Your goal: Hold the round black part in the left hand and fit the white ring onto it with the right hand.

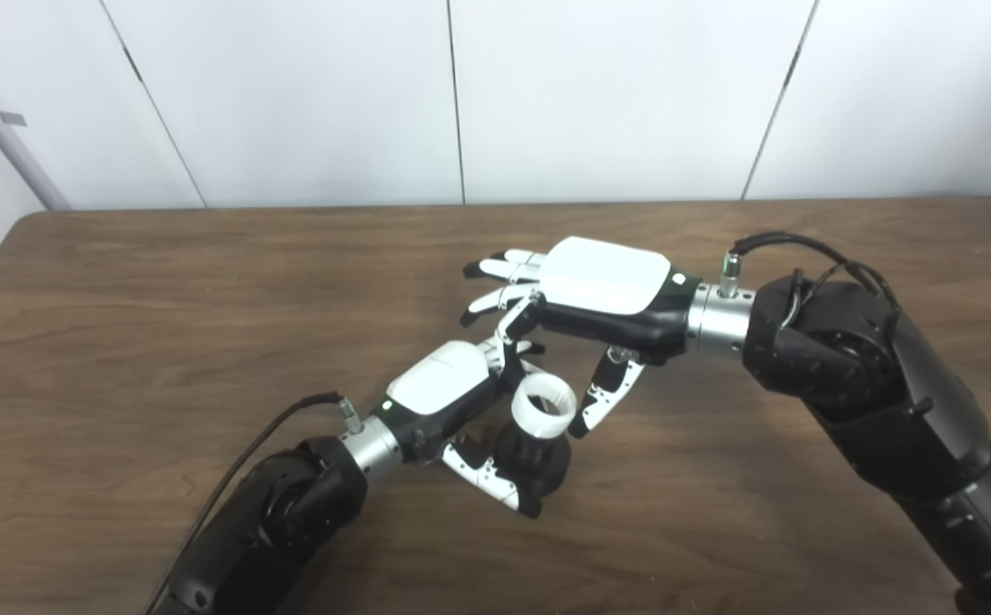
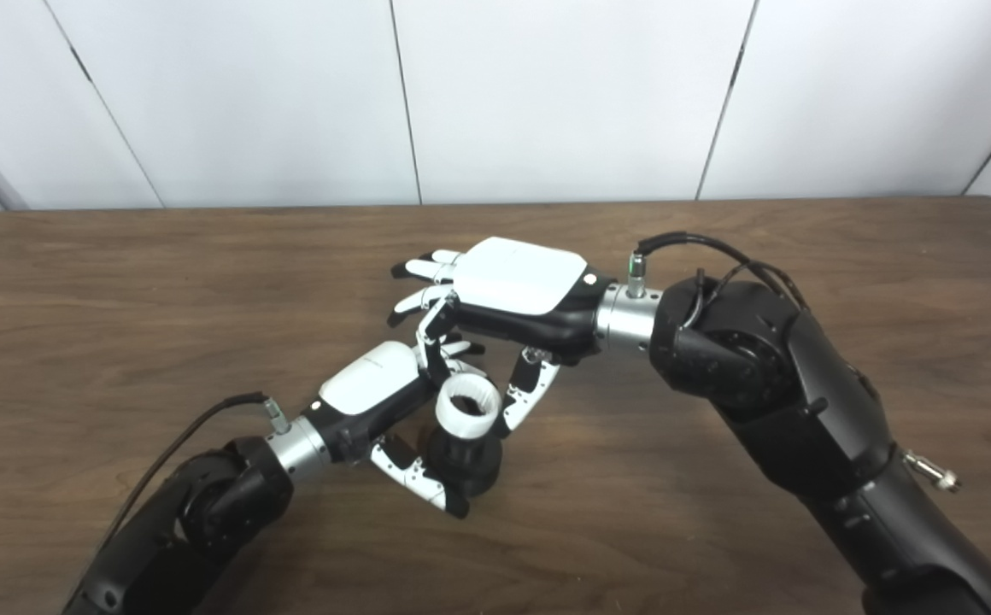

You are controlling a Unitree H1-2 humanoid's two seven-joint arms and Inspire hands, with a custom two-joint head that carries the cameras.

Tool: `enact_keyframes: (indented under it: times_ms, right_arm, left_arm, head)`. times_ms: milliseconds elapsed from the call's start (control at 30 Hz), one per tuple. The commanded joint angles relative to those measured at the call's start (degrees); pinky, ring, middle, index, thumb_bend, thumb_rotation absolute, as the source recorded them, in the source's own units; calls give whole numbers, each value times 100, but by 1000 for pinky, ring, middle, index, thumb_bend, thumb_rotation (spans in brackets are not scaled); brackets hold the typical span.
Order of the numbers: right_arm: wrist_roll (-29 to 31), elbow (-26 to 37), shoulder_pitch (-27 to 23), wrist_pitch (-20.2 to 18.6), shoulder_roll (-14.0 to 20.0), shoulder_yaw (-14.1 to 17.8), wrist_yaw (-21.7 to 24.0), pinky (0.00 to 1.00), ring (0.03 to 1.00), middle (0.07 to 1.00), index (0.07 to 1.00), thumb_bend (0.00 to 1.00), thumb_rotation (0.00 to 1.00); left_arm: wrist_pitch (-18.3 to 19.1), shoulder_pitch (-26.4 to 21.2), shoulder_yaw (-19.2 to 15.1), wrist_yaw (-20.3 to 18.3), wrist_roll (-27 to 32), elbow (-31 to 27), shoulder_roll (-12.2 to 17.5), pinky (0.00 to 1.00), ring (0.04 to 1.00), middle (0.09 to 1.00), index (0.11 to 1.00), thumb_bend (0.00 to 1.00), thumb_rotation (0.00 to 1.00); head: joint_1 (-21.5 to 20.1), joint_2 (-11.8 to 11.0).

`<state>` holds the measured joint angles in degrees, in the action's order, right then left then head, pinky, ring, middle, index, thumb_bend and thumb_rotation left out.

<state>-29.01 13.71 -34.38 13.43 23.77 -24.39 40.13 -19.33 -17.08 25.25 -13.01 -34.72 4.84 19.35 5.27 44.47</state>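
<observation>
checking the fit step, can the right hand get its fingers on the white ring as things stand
Probably yes. The right hand hovers just above the white ring, its thumb beside the ring with nothing between. The left hand holds the black part lower down, leaving the ring exposed.

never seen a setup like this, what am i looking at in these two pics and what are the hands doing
These are two arms of a humanoid robot at a brown table. Both pictures come from cameras side by side on its head, so they show one scene. The left hand grips a round black part. A white ring sits on top of that part. The right hand hovers over it, thumb and one finger reaching down on either side of the ring; whether they touch it is unclear.
</observation>
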Motion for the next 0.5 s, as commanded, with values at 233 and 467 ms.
enact_keyframes:
  times_ms: [233,467]
  right_arm:
    - [101,42,-74,142,-9,106,-172,1000,1000,862,479,525,140]
    - [103,60,3,90,-3,78,-134,1000,1000,868,479,525,141]
  left_arm:
    - [-3,-94,-124,-110,-18,-269,22,994,954,803,480,524,58]
    - [-19,-96,-163,-113,20,-298,23,990,952,801,480,524,58]
  head:
    - [-20,63]
    - [-11,114]
